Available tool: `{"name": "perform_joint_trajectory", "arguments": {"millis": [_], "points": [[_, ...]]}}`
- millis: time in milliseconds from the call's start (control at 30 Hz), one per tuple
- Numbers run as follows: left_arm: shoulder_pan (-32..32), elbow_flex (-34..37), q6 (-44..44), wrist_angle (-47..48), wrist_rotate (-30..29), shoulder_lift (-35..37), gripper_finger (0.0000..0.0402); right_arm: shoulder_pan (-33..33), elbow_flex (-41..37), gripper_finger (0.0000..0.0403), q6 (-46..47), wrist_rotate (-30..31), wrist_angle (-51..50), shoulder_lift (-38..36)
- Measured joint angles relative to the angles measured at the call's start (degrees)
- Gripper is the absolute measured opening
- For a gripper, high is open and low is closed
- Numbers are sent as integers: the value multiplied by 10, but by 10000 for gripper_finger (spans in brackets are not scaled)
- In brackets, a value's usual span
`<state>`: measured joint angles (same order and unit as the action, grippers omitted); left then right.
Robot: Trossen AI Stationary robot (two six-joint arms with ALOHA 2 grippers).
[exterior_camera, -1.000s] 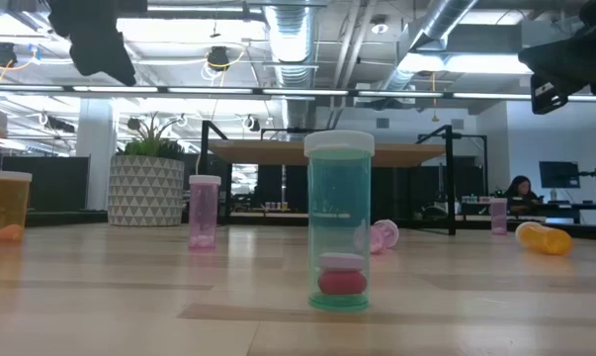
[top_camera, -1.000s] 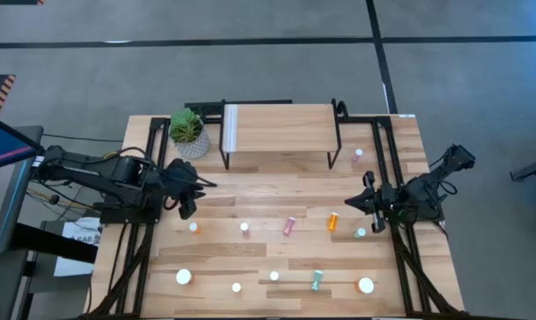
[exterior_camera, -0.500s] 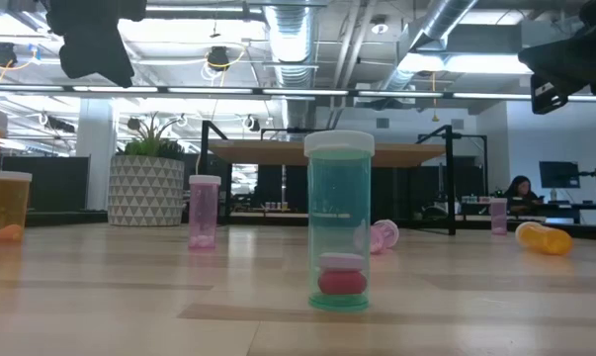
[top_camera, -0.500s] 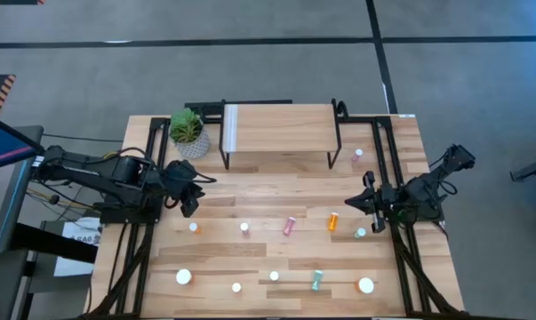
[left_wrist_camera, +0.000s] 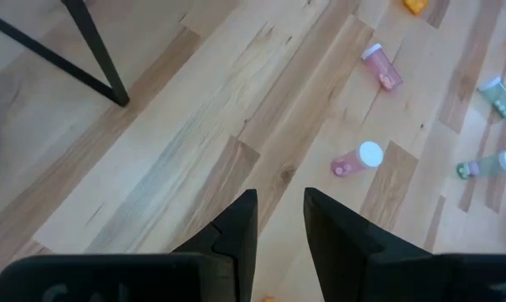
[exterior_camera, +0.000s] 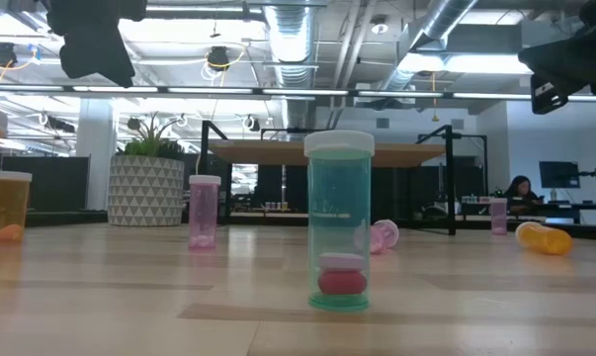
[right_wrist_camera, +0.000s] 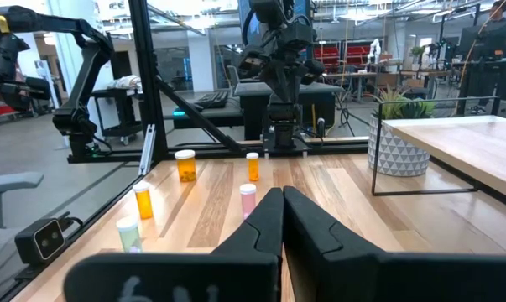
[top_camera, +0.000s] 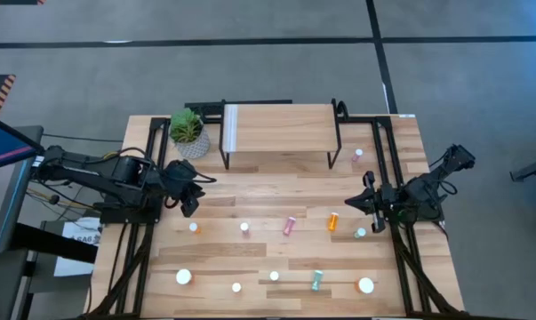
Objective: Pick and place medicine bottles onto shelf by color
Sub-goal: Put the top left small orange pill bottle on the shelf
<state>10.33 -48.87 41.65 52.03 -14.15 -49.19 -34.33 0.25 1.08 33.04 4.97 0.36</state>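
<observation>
Near edge of the light wooden tabletop (top_camera: pixel 276 209): wide orange bottle w/ white cap (top_camera: pixel 184 277) at near left, another wide orange one (top_camera: pixel 366 285) near right, btwn them a small white-capped bottle (top_camera: pixel 236 287), another (top_camera: pixel 274 276), and a teal bottle lying on its side (top_camera: pixel 317 281).

Mid row, left to right: small orange bottle upright (top_camera: pixel 194 228), pink bottle upright (top_camera: pixel 244 228), pink bottle lying down (top_camera: pixel 289 226), orange bottle lying down (top_camera: pixel 332 221), teal bottle upright (top_camera: pixel 361 233). One more pink bottle (top_camera: pixel 357 154) stands far right, just beside the shelf leg.

Left gripper (top_camera: pixel 189 188) hovers above the table at mid-left, nothing btwn its fingers (left_wrist_camera: pixel 238 231), which stand a narrow gap apart. It points down at bare wood; upright pink bottle (left_wrist_camera: pixel 358 158) shows ahead of it in the wrist view. Right gripper (top_camera: pixel 367 203) waits at mid-right, fingers pressed together, empty, near the teal upright bottle.

Far: small light-wood shelf w/ white strip on its left edge, on thin black legs (top_camera: pixel 281 127), top bare — no bottle placed yet, so task looks to be at the start. Green potted plant in a patterned white pot (top_camera: pixel 188 132) sits just left of it.

Step in hand, as I judge it: left arm lining up a first pick. To do it well: widen fingers first, take an upright bottle (small orange or pink are nearest), come down straight, grip body below cap, lift clear, keep away from plant and shelf legs on approach.
</observation>
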Motion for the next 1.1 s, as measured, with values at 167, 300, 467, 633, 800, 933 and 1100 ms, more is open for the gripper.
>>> {"name": "perform_joint_trajectory", "arguments": {"millis": [167,300,467,633,800,933,1100], "points": [[0,0,-4,0,1,0,86,0,0,27,0,0,0,0],[0,0,-5,0,3,0,86,0,0,27,0,0,0,0],[0,0,-6,0,3,0,86,0,0,27,0,0,0,0],[0,0,-5,-1,25,0,86,0,0,27,0,0,0,0],[0,0,-7,-1,30,0,86,0,0,27,0,0,0,0],[0,0,-25,0,31,-8,87,0,0,28,0,0,0,0],[0,0,-56,-1,51,-32,87,0,0,28,0,0,0,0]]}}
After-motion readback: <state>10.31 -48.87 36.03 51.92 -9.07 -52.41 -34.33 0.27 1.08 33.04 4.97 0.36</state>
